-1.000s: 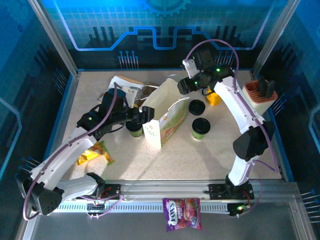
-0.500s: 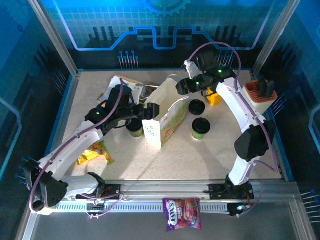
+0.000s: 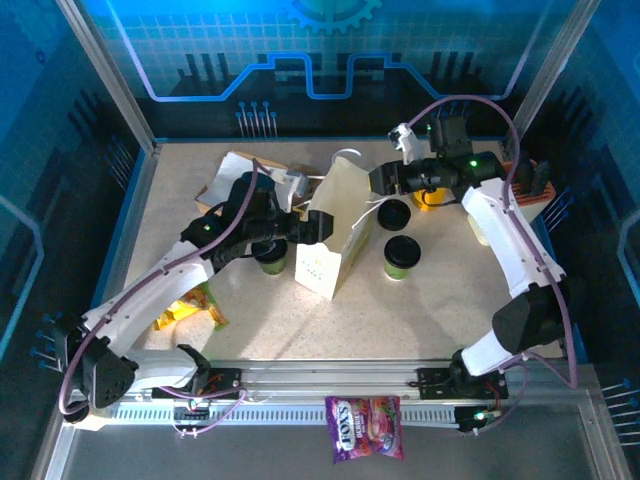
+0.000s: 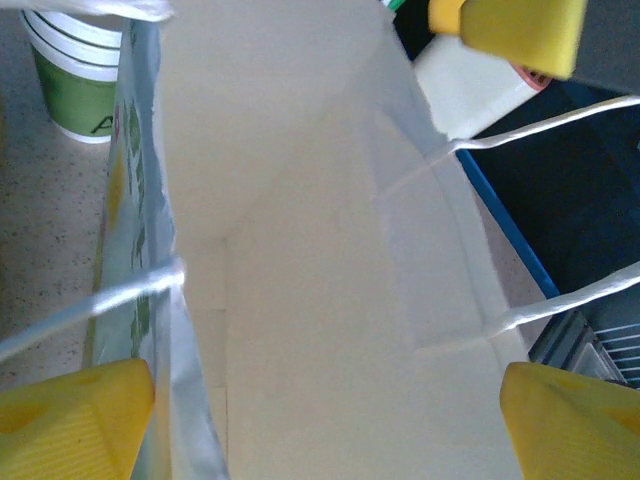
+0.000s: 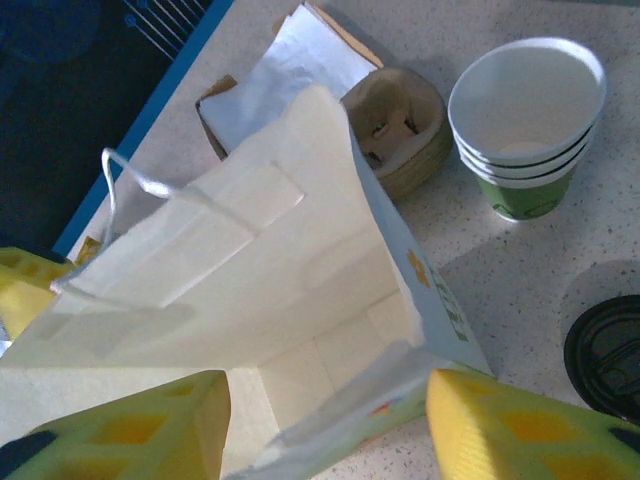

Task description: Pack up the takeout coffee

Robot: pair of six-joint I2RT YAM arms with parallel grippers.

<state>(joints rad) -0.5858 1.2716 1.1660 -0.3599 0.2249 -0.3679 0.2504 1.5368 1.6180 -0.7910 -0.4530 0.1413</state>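
We see the bag (image 3: 335, 235) standing open in the middle of the worktop (image 3: 430, 310). The left fingers (image 4: 75, 420) are wide apart at its mouth, one on each side of it; whether they touch the paper we cannot tell. The right fingers (image 5: 520, 430) are apart too, above the other side of the mouth, with the printed rim of the bag between them. We cannot tell if they touch it. A cup and a loose black lid are outside the bag, to its right. The cup is upright on the worktop, with a black lid on. The loose lid lies just beside the bag and near a yellow cup (image 3: 428, 198). The cup (image 3: 400, 257) stands just in front of the loose lid, with nothing touching it. In the right wrist view a stack of open cups (image 5: 525, 120) stands beyond the bag, beside a brown carrier (image 5: 400, 130). A candy packet (image 3: 365, 440) lies at the near edge of the top view.
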